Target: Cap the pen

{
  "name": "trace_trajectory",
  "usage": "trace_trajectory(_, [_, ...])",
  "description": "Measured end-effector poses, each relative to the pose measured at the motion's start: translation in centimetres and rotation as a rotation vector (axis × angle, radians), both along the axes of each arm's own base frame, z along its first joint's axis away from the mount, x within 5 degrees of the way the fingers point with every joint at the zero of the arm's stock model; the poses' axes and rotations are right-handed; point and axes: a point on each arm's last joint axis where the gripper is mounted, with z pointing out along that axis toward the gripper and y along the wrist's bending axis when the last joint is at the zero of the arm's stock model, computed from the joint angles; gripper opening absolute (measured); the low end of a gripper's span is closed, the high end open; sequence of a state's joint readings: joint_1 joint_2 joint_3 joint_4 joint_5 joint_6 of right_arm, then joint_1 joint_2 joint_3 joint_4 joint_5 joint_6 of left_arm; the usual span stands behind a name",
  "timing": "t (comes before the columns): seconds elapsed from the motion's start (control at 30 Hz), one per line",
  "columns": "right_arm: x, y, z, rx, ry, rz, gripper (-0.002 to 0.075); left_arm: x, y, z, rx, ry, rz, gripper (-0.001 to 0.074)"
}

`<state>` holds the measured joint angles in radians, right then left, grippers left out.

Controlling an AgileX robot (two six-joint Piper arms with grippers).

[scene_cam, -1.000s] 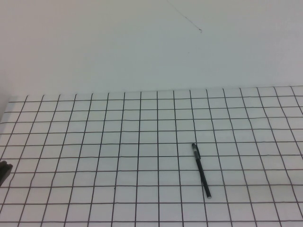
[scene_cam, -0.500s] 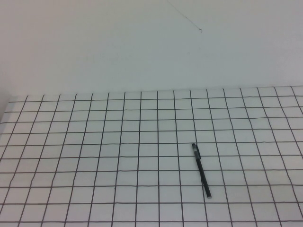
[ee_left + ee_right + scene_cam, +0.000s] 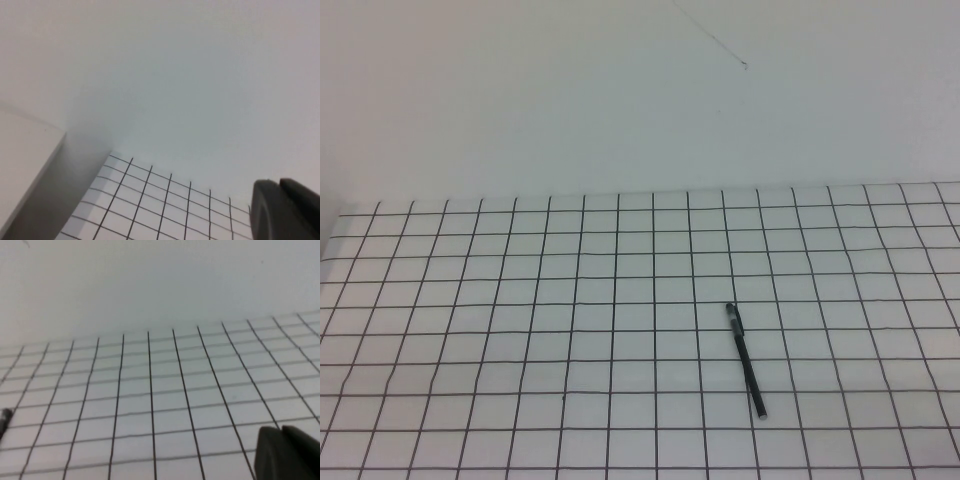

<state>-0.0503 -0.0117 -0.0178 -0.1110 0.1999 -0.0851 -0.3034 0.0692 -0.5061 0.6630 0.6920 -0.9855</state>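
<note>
The pen (image 3: 745, 360) is thin and black and lies alone on the white grid mat (image 3: 520, 330), right of centre. It runs from its thicker far end (image 3: 731, 312) down to its near end (image 3: 761, 413). No separate short cap shows in any view. Neither gripper shows in the high view. My left gripper (image 3: 279, 183) is seen only in the left wrist view; its two dark fingers are pressed together and hold nothing, above the mat's far left corner. My right gripper (image 3: 280, 429) is likewise shut and empty, low over the mat.
A plain white wall (image 3: 620, 100) stands behind the mat. A white surface edge (image 3: 25, 160) lies beside the mat's corner in the left wrist view. A small dark end of something (image 3: 5, 417) shows at the edge of the right wrist view.
A dark part of my left gripper showed at the left edge of the high view one second ago. It has left that view. The pen has not moved.
</note>
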Motion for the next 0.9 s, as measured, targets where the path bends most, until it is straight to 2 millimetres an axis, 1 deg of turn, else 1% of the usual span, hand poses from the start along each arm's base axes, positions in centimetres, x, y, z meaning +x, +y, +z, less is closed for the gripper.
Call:
trace_trajectory(0.07, [0.1,0.0,-0.9,-0.002,0.037,-0.001,-0.0001,-0.7,0.0,-0.1,-0.037,-0.015,0.032,0.0000])
trace_trajectory(0.13, [0.1,0.0,-0.9,0.000,0.040,-0.001,-0.0001,-1.4,-0.1,-0.3,-0.079,-0.028,0.069,0.0000])
trace_trajectory(0.2, [0.0,-0.1,-1.3,0.006,0.087,-0.006,-0.0001,-1.8,-0.3,-0.4,-0.104,-0.034,0.107,0.0000])
trace_trajectory(0.27, [-0.1,-0.1,-1.8,0.021,0.144,-0.015,-0.0001,-2.0,-0.5,-0.5,-0.099,-0.025,0.141,0.0000])
trace_trajectory(0.4, [-0.1,-0.1,-1.8,0.024,0.152,-0.015,-0.0001,-2.0,-0.7,-1.3,-0.010,0.048,0.193,0.0000])
trace_trajectory(0.5, [-0.1,-0.1,-1.8,0.024,0.150,-0.015,-0.0001,-1.4,-0.8,-2.4,0.002,0.085,0.197,0.0000])
trace_trajectory(0.63, [-0.1,-0.1,-1.8,0.024,0.148,-0.014,-0.0001,0.0,-0.9,-4.9,0.010,0.128,0.173,0.0000])
trace_trajectory(0.77, [-0.1,-0.1,-1.8,0.024,0.150,-0.014,-0.0001,1.3,-1.2,-7.2,0.037,0.117,0.133,0.0000])
trace_trajectory(0.9, [-0.1,-0.1,-1.8,0.024,0.150,-0.014,-0.0001,2.4,-1.5,-9.4,0.136,0.096,0.080,0.0000])
